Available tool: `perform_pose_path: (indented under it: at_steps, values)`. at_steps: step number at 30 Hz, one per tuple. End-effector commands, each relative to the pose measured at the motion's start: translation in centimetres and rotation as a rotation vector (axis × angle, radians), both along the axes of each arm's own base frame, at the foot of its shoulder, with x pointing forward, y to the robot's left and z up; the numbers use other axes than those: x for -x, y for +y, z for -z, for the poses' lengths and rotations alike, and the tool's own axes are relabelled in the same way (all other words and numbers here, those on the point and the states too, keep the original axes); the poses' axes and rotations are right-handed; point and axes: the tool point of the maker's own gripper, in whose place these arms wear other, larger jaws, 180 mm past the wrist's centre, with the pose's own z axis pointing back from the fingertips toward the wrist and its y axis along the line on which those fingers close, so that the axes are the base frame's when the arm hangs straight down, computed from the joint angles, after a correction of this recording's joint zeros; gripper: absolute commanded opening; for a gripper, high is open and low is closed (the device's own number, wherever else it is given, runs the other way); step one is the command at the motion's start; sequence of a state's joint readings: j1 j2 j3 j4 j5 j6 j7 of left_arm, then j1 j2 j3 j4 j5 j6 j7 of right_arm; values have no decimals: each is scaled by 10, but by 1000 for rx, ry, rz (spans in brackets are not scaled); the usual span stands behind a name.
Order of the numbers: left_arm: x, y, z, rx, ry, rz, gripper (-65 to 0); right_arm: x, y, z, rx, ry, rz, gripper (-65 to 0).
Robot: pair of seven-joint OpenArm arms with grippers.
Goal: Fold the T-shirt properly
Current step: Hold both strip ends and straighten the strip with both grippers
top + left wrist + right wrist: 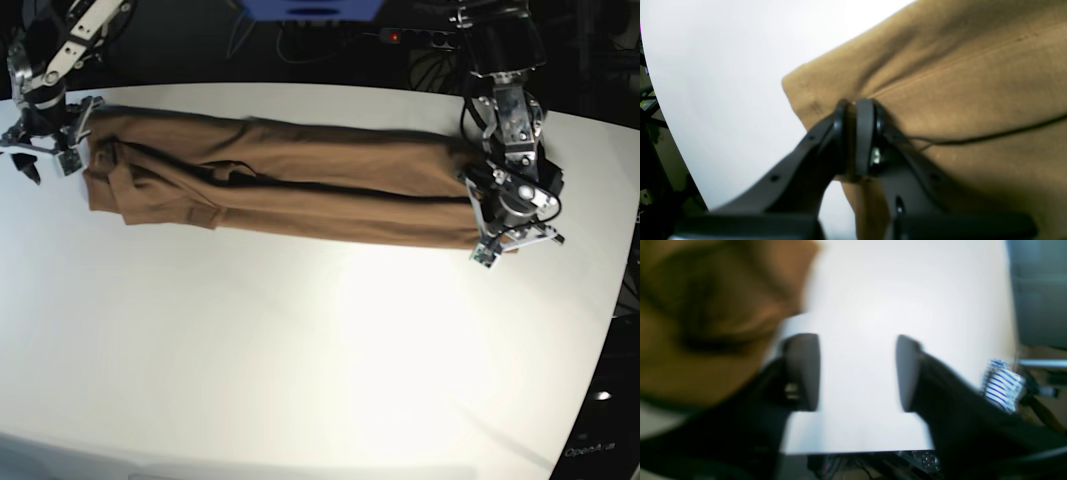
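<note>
The T-shirt lies lengthwise across the table's far half; one gripper at its right end; the other gripper at its left.

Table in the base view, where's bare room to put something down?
The whole near half of the table, in front of the T-shirt, is bare. The far strip is crowded: the shirt spans it, with the right gripper and left gripper at its ends.
</note>
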State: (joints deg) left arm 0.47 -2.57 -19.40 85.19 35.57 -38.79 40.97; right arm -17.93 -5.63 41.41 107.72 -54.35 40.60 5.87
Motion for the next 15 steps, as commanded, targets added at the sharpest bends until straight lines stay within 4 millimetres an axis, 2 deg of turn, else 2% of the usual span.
perform_pose_path:
  at_steps: [1, 4, 6, 8, 15]
  values:
    - [21, 11, 11, -49, 97, -12, -624, -1, -8, -12, 26, -34, 8, -467]
    - [21, 11, 11, -49, 97, -12, -624, -3, -16, -18, 36, -55, 37, -593]
    - [21, 11, 11, -49, 97, -12, -624, -5, -15, -19, 32, -65, 38, -650]
    - [21, 10, 11, -47, 97, -12, -624, -7, -10, -19, 23, -71, 30, -647]
    - [21, 10, 12, -48, 100, -13, -624, -26, 41, 0, -78, -70, -65, -647]
